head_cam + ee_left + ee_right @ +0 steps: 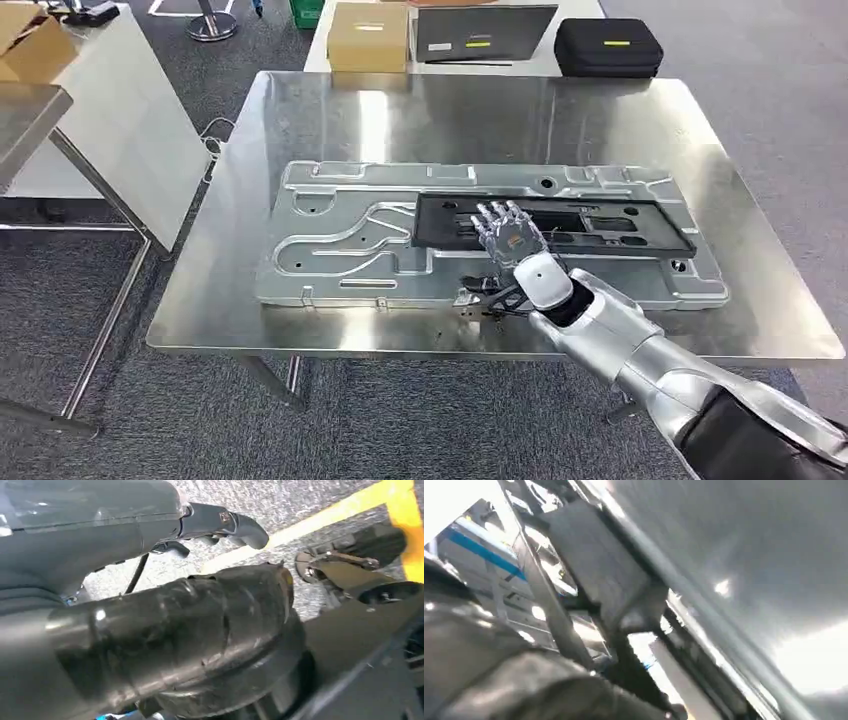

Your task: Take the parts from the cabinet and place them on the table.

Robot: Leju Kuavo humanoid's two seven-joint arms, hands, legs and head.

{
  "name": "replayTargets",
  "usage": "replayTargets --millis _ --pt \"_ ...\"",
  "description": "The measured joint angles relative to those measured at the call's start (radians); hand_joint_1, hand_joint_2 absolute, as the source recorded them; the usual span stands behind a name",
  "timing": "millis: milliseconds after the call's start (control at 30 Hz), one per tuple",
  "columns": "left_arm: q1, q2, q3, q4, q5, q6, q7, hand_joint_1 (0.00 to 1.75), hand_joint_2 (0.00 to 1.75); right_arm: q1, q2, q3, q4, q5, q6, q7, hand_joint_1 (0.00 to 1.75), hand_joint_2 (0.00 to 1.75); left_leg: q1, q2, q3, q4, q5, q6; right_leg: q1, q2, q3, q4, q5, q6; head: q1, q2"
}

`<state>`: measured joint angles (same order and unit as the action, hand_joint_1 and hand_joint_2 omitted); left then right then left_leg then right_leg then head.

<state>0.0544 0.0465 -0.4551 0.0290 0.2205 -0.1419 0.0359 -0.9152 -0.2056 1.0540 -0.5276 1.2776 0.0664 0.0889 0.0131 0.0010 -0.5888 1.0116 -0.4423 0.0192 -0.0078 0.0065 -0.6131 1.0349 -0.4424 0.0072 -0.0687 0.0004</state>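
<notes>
At the far upper left of the head view a cardboard box (33, 45) sits on a white side table (120, 110), with a grey metal stand (30, 125) just below it at the left edge. A steel table (300, 320) fills the middle of the frame, standing on grey carpet (150, 420). On it lies a large pressed silver panel (340, 250), flat and running left to right across the middle of the tabletop. A black frame part (620, 235) lies flat on the right half of the panel, its long side parallel with the panel's. Beyond the steel table's far edge, along the top of the frame, stand a tan box (368, 38), a dark flat board (482, 32) and a black case (608, 46), left to right. The right hand (508, 236) comes in from the lower right on its silver arm (640, 355) and lies over the left end of the black frame part, fingers spread and pointing away toward the far edge; it looks open with nothing in its grasp, though whether the palm touches the part cannot be told. In the left wrist view the left hand (220, 522) hangs over speckled floor with a yellow line (325, 515), its dark fingers curled in around nothing. The right wrist view is blurred, showing a dark slab and bright metal edges.
</notes>
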Motion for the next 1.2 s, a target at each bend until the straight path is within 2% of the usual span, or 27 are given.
replayTargets --millis 33,100,133,167,200,233,300,333,367,467,500,533,567,633,667,700,733,800,833,867,967,1000,1033,1067,1133,1167,1200 --pt "0.000 -0.002 -0.001 0.000 0.003 0.001 0.000 0.00 0.00 0.000 -0.004 -0.004 -0.008 0.004 -0.002 0.002 0.00 0.00 0.001 0.000 0.001 -0.002 0.001 0.002 -0.004 -0.001 -0.012 0.026 -0.022 0.002 0.001 0.000" --pt "-0.001 -0.004 -0.001 0.000 0.020 0.008 0.002 0.00 0.00 0.000 -0.011 -0.015 -0.068 0.028 -0.016 0.016 0.00 0.00 -0.001 0.001 -0.002 -0.001 0.002 0.010 -0.004 -0.002 -0.082 0.183 -0.106 0.006 0.001 0.000" --pt "-0.001 -0.005 -0.001 0.000 0.024 0.010 0.003 0.00 0.00 0.002 -0.016 -0.020 -0.101 0.039 -0.014 0.025 0.00 0.00 -0.003 0.002 -0.003 0.000 0.002 0.010 -0.005 -0.002 -0.119 0.262 -0.135 0.007 0.000 0.000" --pt "-0.001 -0.005 -0.001 0.000 0.029 0.012 0.005 0.00 0.00 0.005 -0.021 -0.023 -0.133 0.043 -0.006 0.031 0.00 0.00 -0.004 0.002 -0.002 0.000 0.001 0.011 -0.005 -0.002 -0.140 0.306 -0.140 0.007 0.000 0.000" --pt "-0.001 -0.006 -0.001 0.000 0.032 0.013 0.005 0.00 0.00 0.010 -0.026 -0.024 -0.160 0.047 0.002 0.035 0.00 0.00 -0.004 0.002 -0.002 0.001 0.001 0.011 -0.005 -0.002 -0.139 0.302 -0.124 0.006 0.001 0.000" --pt "0.000 -0.008 -0.001 0.000 0.033 0.014 0.005 0.00 0.00 0.013 -0.033 -0.026 -0.184 0.049 0.006 0.036 0.00 0.00 -0.004 0.001 -0.001 0.003 -0.001 0.012 -0.005 -0.002 -0.117 0.254 -0.088 0.004 0.001 0.000" --pt "0.001 -0.014 -0.002 0.000 0.035 0.014 0.005 0.00 0.00 0.013 -0.040 -0.033 -0.226 0.053 0.006 0.039 0.00 0.00 -0.004 -0.001 0.001 0.007 -0.005 0.009 -0.004 -0.003 -0.029 0.072 0.002 -0.008 0.001 0.000" --pt "0.002 -0.017 -0.002 0.000 0.037 0.014 0.005 0.00 0.00 0.014 -0.047 -0.039 -0.245 0.058 0.005 0.041 0.00 0.00 -0.004 0.000 -0.001 0.008 -0.007 0.006 -0.001 -0.004 -0.007 0.024 -0.003 -0.014 0.000 0.000" --pt "0.000 -0.017 -0.002 0.000 0.040 0.014 0.005 0.00 0.00 0.013 -0.048 -0.045 -0.264 0.062 0.005 0.043 0.00 0.00 -0.010 -0.001 -0.006 0.014 -0.008 0.002 0.005 -0.004 -0.003 0.002 -0.006 -0.014 0.000 0.000" --pt "0.005 -0.019 -0.005 0.000 0.052 0.018 0.005 0.00 0.00 0.024 -0.059 -0.062 -0.318 0.081 0.002 0.057 0.00 0.00 -0.006 -0.001 -0.006 0.007 -0.003 -0.011 0.008 -0.001 -0.003 0.005 -0.003 -0.021 0.000 0.000" --pt "0.005 -0.018 -0.009 0.000 0.053 0.020 0.005 0.00 0.00 0.026 -0.063 -0.071 -0.338 0.087 0.000 0.059 0.00 0.00 -0.008 0.000 -0.011 0.011 -0.012 -0.016 -0.005 -0.002 0.004 -0.007 0.004 -0.030 0.000 0.000" --pt "0.007 -0.018 -0.013 0.000 0.054 0.021 0.006 0.00 0.00 0.027 -0.066 -0.079 -0.354 0.092 0.000 0.062 0.00 0.00 -0.005 -0.001 -0.017 0.036 -0.032 -0.019 -0.003 -0.002 0.008 -0.011 0.005 -0.034 0.000 0.000" --pt "0.007 -0.018 -0.015 0.000 0.055 0.022 0.006 0.00 0.00 0.027 -0.068 -0.085 -0.366 0.095 0.000 0.066 0.00 0.00 -0.004 -0.001 -0.041 0.093 -0.067 -0.021 -0.003 -0.003 0.008 -0.011 0.005 -0.039 -0.001 0.000" --pt "0.008 -0.019 -0.018 0.000 0.056 0.022 0.006 0.00 0.00 0.030 -0.070 -0.091 -0.385 0.098 0.000 0.068 0.00 0.00 -0.002 -0.001 -0.117 0.257 -0.139 -0.027 0.000 -0.002 0.008 -0.011 0.004 -0.041 0.000 0.000" --pt "0.007 -0.021 -0.018 0.000 0.056 0.022 0.006 0.00 0.00 0.035 -0.071 -0.091 -0.391 0.099 0.000 0.068 0.00 0.00 -0.001 -0.001 -0.143 0.310 -0.152 -0.029 0.002 -0.002 0.008 -0.010 0.004 -0.041 -0.001 0.000" --pt "0.008 -0.021 -0.018 0.000 0.056 0.022 0.006 0.00 0.00 0.041 -0.072 -0.092 -0.398 0.099 0.000 0.068 0.00 0.00 -0.001 -0.001 -0.149 0.317 -0.140 -0.029 0.002 -0.002 0.008 -0.010 0.003 -0.041 0.000 0.000" --pt "0.008 -0.022 -0.018 0.000 0.056 0.022 0.006 0.00 0.00 0.044 -0.073 -0.093 -0.403 0.099 0.000 0.068 0.00 0.00 -0.001 -0.001 -0.130 0.274 -0.108 -0.027 0.003 -0.001 0.009 -0.009 0.003 -0.041 0.000 0.000" --pt "0.008 -0.022 -0.018 0.000 0.056 0.024 0.006 0.00 0.00 0.044 -0.075 -0.097 -0.413 0.099 0.000 0.069 0.00 0.00 -0.001 -0.001 -0.047 0.108 -0.023 -0.021 0.003 0.001 0.012 -0.008 0.001 -0.038 0.000 0.000" --pt "0.008 -0.021 -0.019 0.000 0.056 0.024 0.006 0.00 0.00 0.044 -0.076 -0.099 -0.419 0.100 0.000 0.069 0.00 0.00 -0.002 -0.001 -0.007 0.021 -0.004 -0.014 0.002 0.001 0.013 -0.007 -0.001 -0.034 0.000 0.000" --pt "0.008 -0.022 -0.019 0.000 0.056 0.024 0.006 0.00 0.00 0.043 -0.077 -0.100 -0.422 0.100 0.000 0.069 0.00 0.00 -0.008 0.000 0.005 0.003 -0.013 -0.013 0.010 0.001 0.009 -0.001 -0.003 -0.029 -0.001 0.000" --pt "0.009 -0.022 -0.019 0.000 0.056 0.024 0.006 0.00 0.00 0.046 -0.081 -0.100 -0.427 0.101 -0.001 0.070 0.00 0.00 -0.012 -0.002 0.003 0.006 -0.011 -0.008 0.003 0.001 0.008 -0.006 0.001 -0.016 0.000 0.000" --pt "0.010 -0.022 -0.019 0.000 0.057 0.024 0.007 0.00 0.00 0.046 -0.083 -0.101 -0.431 0.104 -0.003 0.076 0.00 0.00 -0.006 -0.002 0.008 -0.006 -0.005 0.001 0.008 0.002 0.010 -0.006 -0.001 -0.008 0.000 0.000" --pt "0.011 -0.025 -0.019 0.000 0.060 0.024 0.007 0.00 0.00 0.049 -0.088 -0.104 -0.431 0.110 -0.011 0.086 0.00 0.00 -0.003 0.002 0.014 -0.013 0.000 0.006 0.001 0.002 0.005 0.010 -0.015 -0.006 0.000 0.000" --pt "0.010 -0.025 -0.019 0.000 0.063 0.024 0.008 0.00 0.00 0.050 -0.088 -0.108 -0.434 0.116 -0.023 0.101 0.00 0.00 -0.003 0.002 0.015 -0.015 0.001 0.011 0.002 -0.001 -0.017 0.057 -0.050 -0.003 0.001 0.000" --pt "0.009 -0.025 -0.019 0.000 0.074 0.028 0.013 0.00 0.00 0.069 -0.088 -0.125 -0.449 0.130 -0.056 0.142 0.00 0.00 -0.003 0.002 0.014 -0.014 0.000 0.014 -0.001 -0.001 -0.090 0.219 -0.128 0.003 0.000 0.000" --pt "0.009 -0.027 -0.019 0.000 0.076 0.032 0.015 0.00 0.00 0.087 -0.088 -0.133 -0.457 0.137 -0.071 0.156 0.00 0.00 -0.003 0.002 0.014 -0.014 0.000 0.015 -0.002 -0.001 -0.122 0.284 -0.148 0.005 0.001 0.000" --pt "0.009 -0.031 -0.019 0.000 0.086 0.041 0.017 0.00 0.00 0.112 -0.088 -0.153 -0.486 0.150 -0.106 0.176 0.00 0.00 -0.003 0.001 0.015 -0.013 -0.001 0.015 -0.003 -0.001 -0.139 0.314 -0.148 0.007 0.001 0.000"
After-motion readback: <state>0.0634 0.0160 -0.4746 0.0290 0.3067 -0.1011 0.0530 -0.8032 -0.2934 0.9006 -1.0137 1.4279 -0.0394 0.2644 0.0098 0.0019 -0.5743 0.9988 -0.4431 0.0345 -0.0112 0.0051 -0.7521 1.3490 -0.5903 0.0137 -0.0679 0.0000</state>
